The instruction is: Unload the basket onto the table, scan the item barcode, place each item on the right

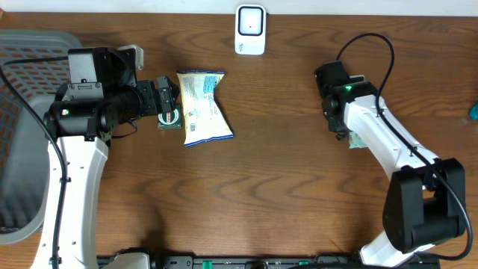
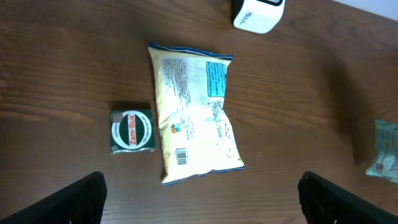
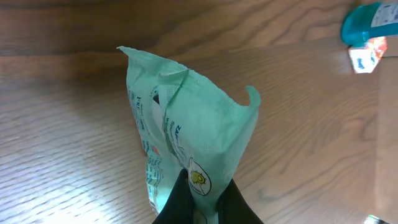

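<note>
Pinching green packet [image 3: 186, 124], right tool [image 3: 199, 190] clamped; scanner [image 1: 250, 30] well apart

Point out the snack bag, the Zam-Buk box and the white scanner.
snack bag [image 2: 193, 112], left wrist view, middle of its printed back face.
Zam-Buk box [image 2: 131, 130], left wrist view, centre of the round label.
white scanner [image 1: 250, 30], overhead view, middle of its top face.

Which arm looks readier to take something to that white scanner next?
Right: its fingers are shut on the green packet; the left fingers hang open, holding nothing.
</note>
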`<state>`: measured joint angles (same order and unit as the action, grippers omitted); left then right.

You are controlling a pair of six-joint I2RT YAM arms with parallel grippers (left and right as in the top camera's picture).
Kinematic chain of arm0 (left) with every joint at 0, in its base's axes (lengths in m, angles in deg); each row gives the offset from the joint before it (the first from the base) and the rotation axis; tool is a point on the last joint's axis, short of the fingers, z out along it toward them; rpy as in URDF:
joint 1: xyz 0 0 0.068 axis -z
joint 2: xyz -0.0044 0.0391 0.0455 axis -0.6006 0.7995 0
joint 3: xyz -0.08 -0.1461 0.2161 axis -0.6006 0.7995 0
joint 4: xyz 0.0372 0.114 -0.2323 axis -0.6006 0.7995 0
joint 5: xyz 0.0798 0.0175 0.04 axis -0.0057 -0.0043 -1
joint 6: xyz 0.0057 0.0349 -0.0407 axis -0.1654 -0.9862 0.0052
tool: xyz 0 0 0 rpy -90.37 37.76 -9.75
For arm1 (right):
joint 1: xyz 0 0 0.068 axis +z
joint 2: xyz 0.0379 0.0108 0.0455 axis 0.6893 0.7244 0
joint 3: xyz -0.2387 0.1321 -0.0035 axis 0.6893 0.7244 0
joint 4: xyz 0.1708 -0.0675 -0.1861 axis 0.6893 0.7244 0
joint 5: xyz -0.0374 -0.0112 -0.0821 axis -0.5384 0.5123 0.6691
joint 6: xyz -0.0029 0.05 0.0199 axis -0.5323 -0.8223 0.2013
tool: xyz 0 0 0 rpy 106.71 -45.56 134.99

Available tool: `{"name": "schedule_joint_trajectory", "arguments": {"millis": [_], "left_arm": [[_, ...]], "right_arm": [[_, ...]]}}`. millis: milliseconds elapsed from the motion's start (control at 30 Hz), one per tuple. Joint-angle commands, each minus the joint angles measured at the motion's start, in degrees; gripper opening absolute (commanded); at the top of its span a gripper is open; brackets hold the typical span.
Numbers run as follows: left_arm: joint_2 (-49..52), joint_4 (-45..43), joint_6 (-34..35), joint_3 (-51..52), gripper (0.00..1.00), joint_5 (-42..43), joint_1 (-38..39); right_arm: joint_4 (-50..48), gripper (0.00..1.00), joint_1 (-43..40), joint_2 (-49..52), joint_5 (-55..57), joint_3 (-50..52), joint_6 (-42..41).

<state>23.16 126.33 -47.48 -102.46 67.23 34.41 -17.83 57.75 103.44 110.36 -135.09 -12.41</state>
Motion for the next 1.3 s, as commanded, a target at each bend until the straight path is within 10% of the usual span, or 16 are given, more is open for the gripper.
{"name": "schedule_joint_trajectory", "arguments": {"millis": [0, 867, 1167, 1267], "left_arm": [[0.15, -0.02, -0.74, -0.09, 0.97, -0.42, 0.07], [0.15, -0.04, -0.74, -0.09, 0.98, -0.42, 0.07], [0.15, -0.02, -0.74, -0.09, 0.97, -0.42, 0.07], [0.15, -0.02, -0.74, -0.09, 0.98, -0.42, 0.07]], "right_arm": [[0.09, 0.01, -0.04, 2.21, 3.48, -0.37, -0.68], [2.43, 0.09, -0.92, 10.6, 2.58, -0.35, -4.13], [3.82, 0.61, 1.27, 11.08, -3.65, -0.48, -4.0], [5.09, 0.99, 2.6, 11.08, -3.69, -1.49, -4.02]]}}
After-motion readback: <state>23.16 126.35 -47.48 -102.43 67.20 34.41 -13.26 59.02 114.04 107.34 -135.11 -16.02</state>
